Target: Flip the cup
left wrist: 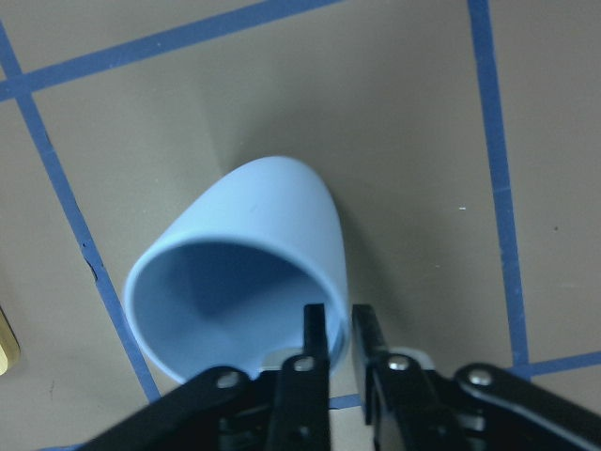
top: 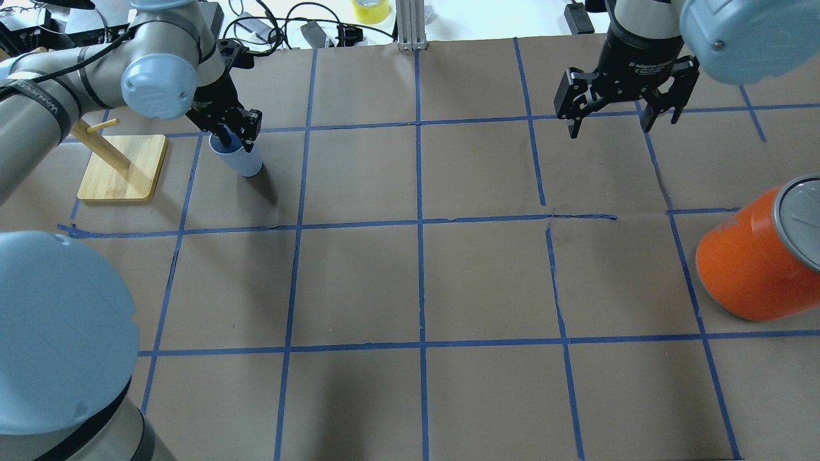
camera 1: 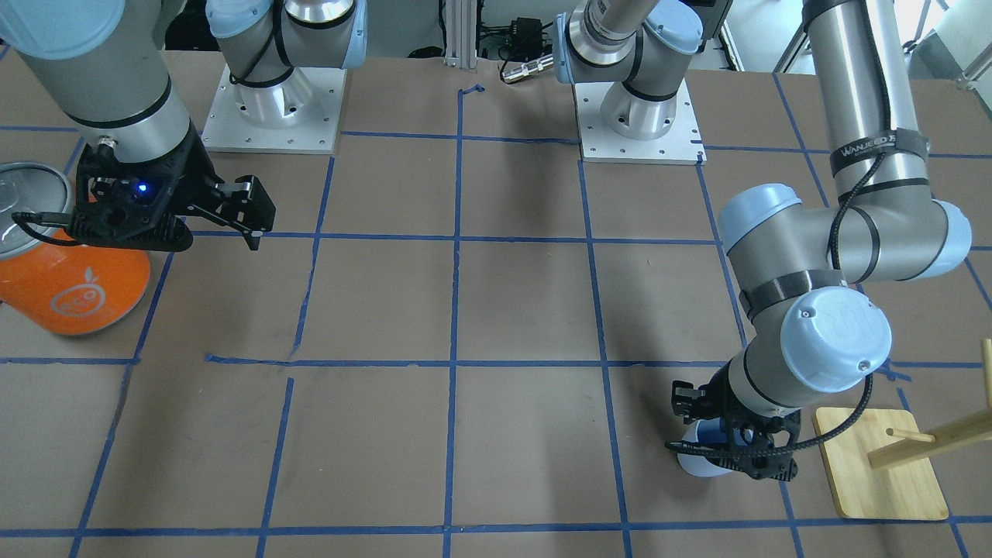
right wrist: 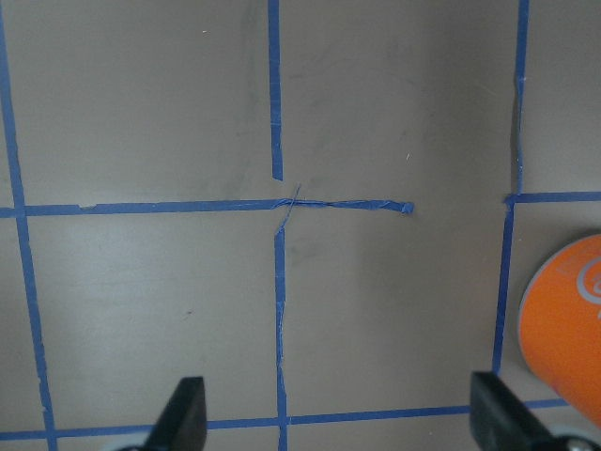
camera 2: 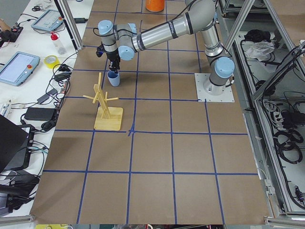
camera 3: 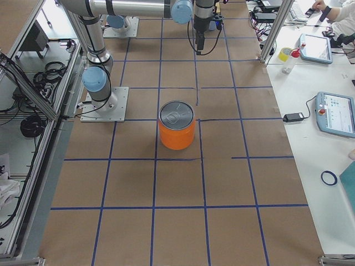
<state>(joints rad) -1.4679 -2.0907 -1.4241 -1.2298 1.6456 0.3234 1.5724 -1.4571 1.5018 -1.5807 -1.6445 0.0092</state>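
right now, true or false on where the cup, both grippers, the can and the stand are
1. The left gripper pinches the cup at its rim. False: it is opening to let go of the rim.
2. The cup is mouth down. False: its mouth faces up, with the rim between the gripper's opening fingers.
3. The right gripper holds the orange can. False: it is open and empty, apart from the can.
4. The orange can stands upright on the table. True.
5. The cup hangs on the wooden stand. False: it is beside the stand, not touching it.
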